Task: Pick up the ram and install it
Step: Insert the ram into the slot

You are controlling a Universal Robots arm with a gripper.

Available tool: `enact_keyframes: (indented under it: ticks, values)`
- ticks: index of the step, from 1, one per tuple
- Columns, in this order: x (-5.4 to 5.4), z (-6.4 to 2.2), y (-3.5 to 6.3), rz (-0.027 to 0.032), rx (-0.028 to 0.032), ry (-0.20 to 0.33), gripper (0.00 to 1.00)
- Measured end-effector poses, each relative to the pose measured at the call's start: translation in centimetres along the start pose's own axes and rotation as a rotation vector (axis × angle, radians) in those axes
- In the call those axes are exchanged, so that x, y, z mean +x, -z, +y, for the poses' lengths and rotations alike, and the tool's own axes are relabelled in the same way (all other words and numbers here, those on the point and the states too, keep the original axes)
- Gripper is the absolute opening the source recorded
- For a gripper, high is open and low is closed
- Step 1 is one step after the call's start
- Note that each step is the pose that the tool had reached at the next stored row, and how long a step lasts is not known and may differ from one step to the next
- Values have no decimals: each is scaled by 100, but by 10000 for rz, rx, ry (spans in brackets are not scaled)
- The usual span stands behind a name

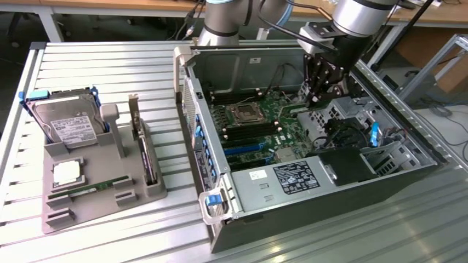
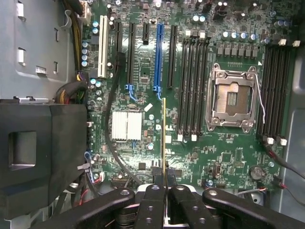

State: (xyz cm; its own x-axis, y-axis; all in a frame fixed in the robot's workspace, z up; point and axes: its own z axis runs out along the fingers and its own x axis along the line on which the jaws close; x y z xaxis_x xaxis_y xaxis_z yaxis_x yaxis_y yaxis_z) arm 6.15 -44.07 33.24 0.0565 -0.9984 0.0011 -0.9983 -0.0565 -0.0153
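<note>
We see a table of pale grey ribbed metal slats (image 1: 95, 55) carrying two things. Directly under the gripper (image 1: 319, 94) lies an open black computer case (image 1: 329, 203), side panel off. Well apart from the gripper, toward the exterior view's left, sits a grey moulded plastic parts holder (image 1: 109, 203).

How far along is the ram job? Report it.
Pickup looks done: the gripper is shut on the thin green ram stick, seen edge-on. In hand: it hangs over the green motherboard inside the open computer case. Left: seating it in a black memory slot.
</note>
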Motion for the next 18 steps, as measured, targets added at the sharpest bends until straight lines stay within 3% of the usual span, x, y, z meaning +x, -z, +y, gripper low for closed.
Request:
enact_keyframes:
  ticks: [18]
  values:
    - [0,2,-151,0,0,0,12]
